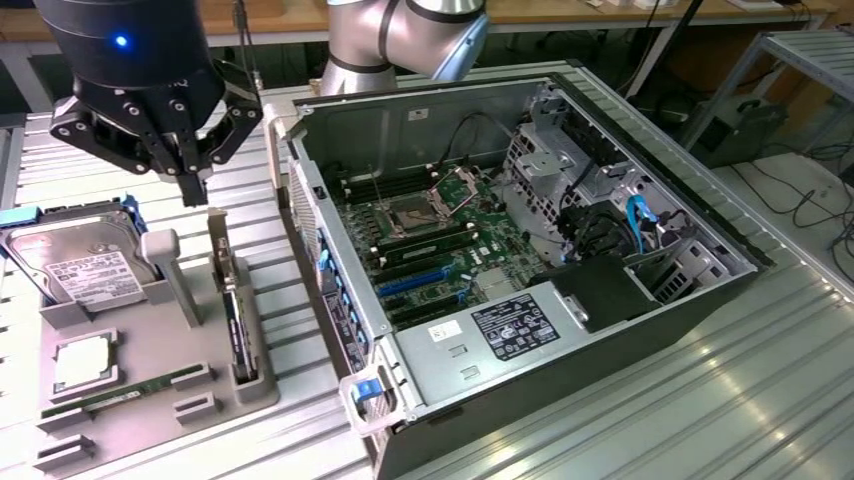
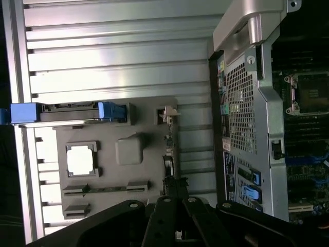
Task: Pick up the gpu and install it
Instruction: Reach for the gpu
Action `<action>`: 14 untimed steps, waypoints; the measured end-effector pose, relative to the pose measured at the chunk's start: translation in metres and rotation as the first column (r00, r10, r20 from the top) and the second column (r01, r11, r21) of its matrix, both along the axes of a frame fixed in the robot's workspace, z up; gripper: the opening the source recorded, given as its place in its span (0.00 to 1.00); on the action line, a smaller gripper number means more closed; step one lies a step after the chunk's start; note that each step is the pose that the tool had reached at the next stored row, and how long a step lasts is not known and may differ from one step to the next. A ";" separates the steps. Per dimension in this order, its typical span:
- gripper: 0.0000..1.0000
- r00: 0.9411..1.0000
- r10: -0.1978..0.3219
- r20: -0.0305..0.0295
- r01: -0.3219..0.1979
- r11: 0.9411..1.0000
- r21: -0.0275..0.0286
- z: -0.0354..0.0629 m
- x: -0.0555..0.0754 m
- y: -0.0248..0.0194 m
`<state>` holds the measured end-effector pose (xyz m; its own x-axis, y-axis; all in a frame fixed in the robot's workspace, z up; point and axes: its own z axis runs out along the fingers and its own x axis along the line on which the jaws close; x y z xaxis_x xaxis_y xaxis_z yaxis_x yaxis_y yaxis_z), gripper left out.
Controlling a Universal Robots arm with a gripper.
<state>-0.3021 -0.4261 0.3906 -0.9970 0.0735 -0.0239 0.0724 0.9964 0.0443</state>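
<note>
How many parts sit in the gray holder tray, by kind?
hard drive: 1
CPU: 1
RAM stick: 1
GPU: 1
Total: 4

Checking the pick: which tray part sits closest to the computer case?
The gpu, the thin card on edge along the tray's case-side rim; hard drive, CPU and RAM stick sit farther off.

1 hard drive [image 1: 87, 270], 1 CPU [image 1: 83, 362] and 1 RAM stick [image 1: 127, 395] sit in a grey tray [image 1: 150, 345] on the ribbed metal table [image 1: 667, 420].
</note>
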 end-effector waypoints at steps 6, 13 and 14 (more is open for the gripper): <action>0.11 1.000 0.000 -0.002 0.000 1.000 0.000 -0.0022 0.000 -0.0072; 0.11 1.000 0.000 -0.003 0.000 1.000 0.000 -0.0032 0.000 -0.0106; 0.11 1.000 0.000 -0.003 0.000 1.000 0.000 -0.0032 0.000 -0.0106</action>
<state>-0.3020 -0.4368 0.3873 -0.9971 0.0734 -0.0209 0.0724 0.9964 0.0441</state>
